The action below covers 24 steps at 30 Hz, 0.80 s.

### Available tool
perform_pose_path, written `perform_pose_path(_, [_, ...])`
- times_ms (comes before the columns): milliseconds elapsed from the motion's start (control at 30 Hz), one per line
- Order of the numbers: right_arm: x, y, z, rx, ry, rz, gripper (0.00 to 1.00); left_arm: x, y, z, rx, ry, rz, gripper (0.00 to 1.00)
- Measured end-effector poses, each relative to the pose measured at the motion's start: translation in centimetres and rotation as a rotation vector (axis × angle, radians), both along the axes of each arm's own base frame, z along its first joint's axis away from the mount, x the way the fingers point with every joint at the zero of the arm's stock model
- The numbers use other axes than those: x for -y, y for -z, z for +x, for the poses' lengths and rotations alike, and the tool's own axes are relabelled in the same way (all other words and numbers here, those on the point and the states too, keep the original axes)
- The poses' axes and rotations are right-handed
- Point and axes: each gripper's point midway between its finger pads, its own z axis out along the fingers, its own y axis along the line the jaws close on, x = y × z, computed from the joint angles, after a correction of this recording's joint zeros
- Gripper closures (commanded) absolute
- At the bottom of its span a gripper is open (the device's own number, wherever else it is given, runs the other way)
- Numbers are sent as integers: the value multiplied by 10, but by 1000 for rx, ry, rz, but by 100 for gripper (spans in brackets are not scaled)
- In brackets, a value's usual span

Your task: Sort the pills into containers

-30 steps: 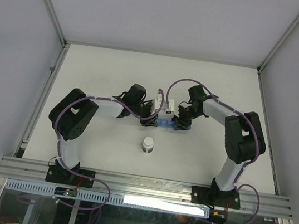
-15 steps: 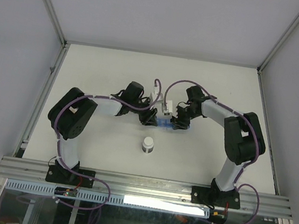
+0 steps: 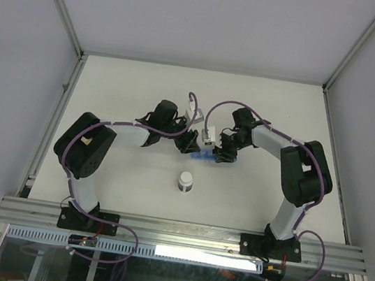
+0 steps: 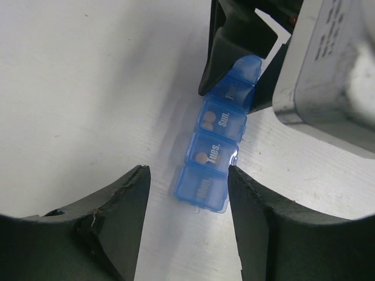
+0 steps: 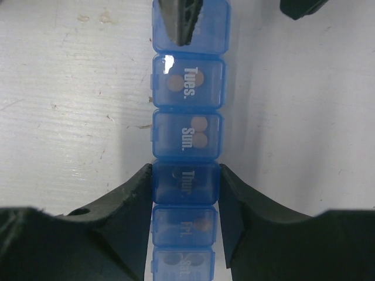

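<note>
The top camera sits high up behind the two arms [image 3: 88, 147] and looks down on the whole table [image 3: 146, 85]. The arm bases [image 3: 87, 219] are at the bottom of its picture. It is far away, so the blue containers [image 3: 206, 157] look tiny in the middle. The left wrist camera sits on the left gripper [image 4: 186, 175] and looks down along the containers from very close. The right wrist camera sits on the right gripper [image 5: 184, 172] and looks straight down, also very close, from the other end. All three views share the containers and the bit of table around them.
</note>
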Motion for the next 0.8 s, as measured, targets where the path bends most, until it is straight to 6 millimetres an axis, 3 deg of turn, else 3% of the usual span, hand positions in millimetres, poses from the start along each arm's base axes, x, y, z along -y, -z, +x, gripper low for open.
perform_pose_path(200, [0,0,0,0,0,0,75,-5,-13,0,64,-21,-14,24])
perform_pose_path(367, [0,0,0,0,0,0,75,-14,-13,-11,119,9,-1,23])
perform_pose_path(800, [0,0,0,-1,0,0,75,-14,7,-11,157,55,66,24])
